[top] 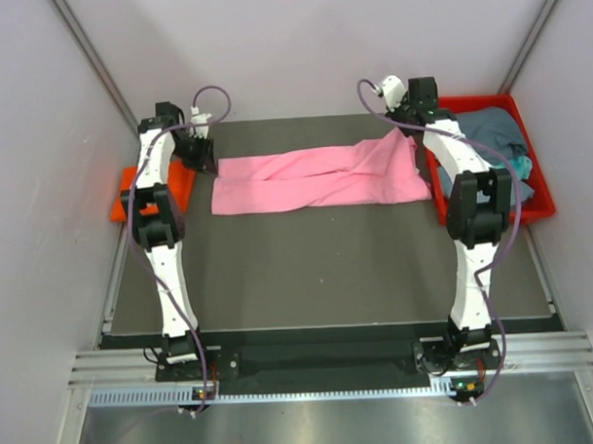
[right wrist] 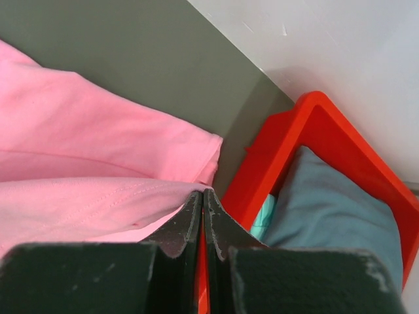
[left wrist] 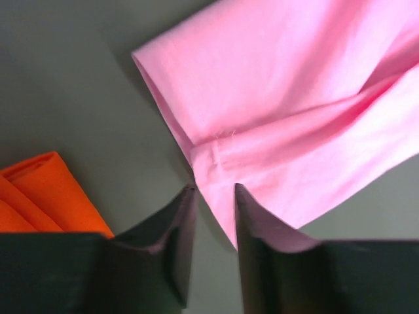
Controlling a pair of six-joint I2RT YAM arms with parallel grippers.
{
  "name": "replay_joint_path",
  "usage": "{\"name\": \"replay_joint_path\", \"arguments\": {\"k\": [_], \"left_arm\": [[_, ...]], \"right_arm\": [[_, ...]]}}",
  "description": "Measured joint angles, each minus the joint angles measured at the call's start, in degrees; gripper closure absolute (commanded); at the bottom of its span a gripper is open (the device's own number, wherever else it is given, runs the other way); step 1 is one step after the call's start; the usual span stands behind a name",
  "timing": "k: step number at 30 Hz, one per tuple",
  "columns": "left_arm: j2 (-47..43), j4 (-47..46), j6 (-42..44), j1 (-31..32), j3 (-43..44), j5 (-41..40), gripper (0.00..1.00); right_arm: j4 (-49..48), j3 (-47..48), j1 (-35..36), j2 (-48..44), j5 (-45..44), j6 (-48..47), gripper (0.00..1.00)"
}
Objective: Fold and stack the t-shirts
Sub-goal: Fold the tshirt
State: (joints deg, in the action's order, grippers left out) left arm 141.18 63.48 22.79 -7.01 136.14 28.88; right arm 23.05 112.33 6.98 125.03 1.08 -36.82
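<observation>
1 pink tee (top: 315,180): L gripper (left wrist: 215,190) parted, R gripper (right wrist: 203,191) pinching it.

Dark grey matte worktop (top: 318,270) mid-frame, w/ plain pale lilac-white walls (top: 300,46) on 3 sides. Thin grey metal struts (top: 94,56) run diag. up the back corners. Ribbed aluminium rail (top: 331,359) along near edge, brushed steel sheet (top: 323,426) below. Light even, shadows soft.

You have the pink t-shirt (top: 319,180) folded lengthwise across the upper centre, the orange t-shirt (top: 127,201) folded far left, and the grey-blue t-shirt (top: 493,132) bunched upper right.
</observation>
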Motion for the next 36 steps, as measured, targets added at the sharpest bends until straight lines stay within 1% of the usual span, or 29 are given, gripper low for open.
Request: {"name": "replay_joint_path", "arguments": {"k": [2, 5, 7, 10, 11, 12, 13, 14, 17, 21, 24, 29, 36], "left_arm": [[0.1, -1.5, -1.8, 0.0, 0.0, 0.0, 0.6], [0.1, -4.0, -4.8, 0.0, -0.1, 0.2, 0.59], [-0.4, -5.9, -6.7, 0.0, -1.0, 0.6, 0.59], [-3.0, -7.3, -9.3, 0.2, -4.9, 3.6, 0.6], [-4.1, -7.2, -9.7, 0.3, -6.2, 4.7, 0.61], [-5.4, -6.8, -9.8, 0.5, -7.4, 5.8, 0.62], [-6.1, -6.2, -9.8, 0.8, -8.0, 6.8, 0.64], [-6.8, -5.3, -9.2, 1.4, -8.2, 7.7, 0.65], [-7.2, -1.7, -7.3, 4.0, -8.5, 9.9, 0.67], [-7.2, 1.6, -5.9, 7.9, -12.6, 12.4, 0.68], [-6.9, 1.9, -5.9, 9.7, -16.1, 13.4, 0.69], [-5.5, 2.1, -6.3, 9.6, -17.4, 14.1, 0.7], [-5.2, 1.8, -6.9, 8.9, -18.6, 14.1, 0.71]], "right_arm": [[-0.5, 0.3, 0.0, 0.9, -0.3, 0.0, 1.0], [-0.5, 0.3, 0.1, 1.7, -1.1, 0.0, 1.0], [-0.5, 0.3, 0.1, 1.9, -1.5, 0.0, 1.0], [-0.9, 0.3, 0.3, 1.9, -1.9, 0.0, 1.0], [-1.0, 0.2, 0.4, 1.9, -2.4, 0.0, 0.98], [-1.0, 0.2, 0.5, 1.9, -3.1, 0.0, 0.73], [-1.4, 0.0, 0.6, 1.9, -4.1, 0.4, 0.6], [-2.1, -0.3, 0.8, 1.9, -5.3, 0.7, 0.51], [-3.3, -1.6, 1.2, 1.6, -6.9, 1.7, 0.34], [-1.6, -7.3, 2.5, -1.8, -5.5, 3.0, 0.35], [1.2, -9.5, 4.1, -3.9, -2.1, 4.0, 0.36], [3.5, -10.7, 6.0, -4.5, 2.2, 5.5, 0.37], [4.5, -11.5, 6.4, -3.1, 2.9, 5.4, 0.39]]}}
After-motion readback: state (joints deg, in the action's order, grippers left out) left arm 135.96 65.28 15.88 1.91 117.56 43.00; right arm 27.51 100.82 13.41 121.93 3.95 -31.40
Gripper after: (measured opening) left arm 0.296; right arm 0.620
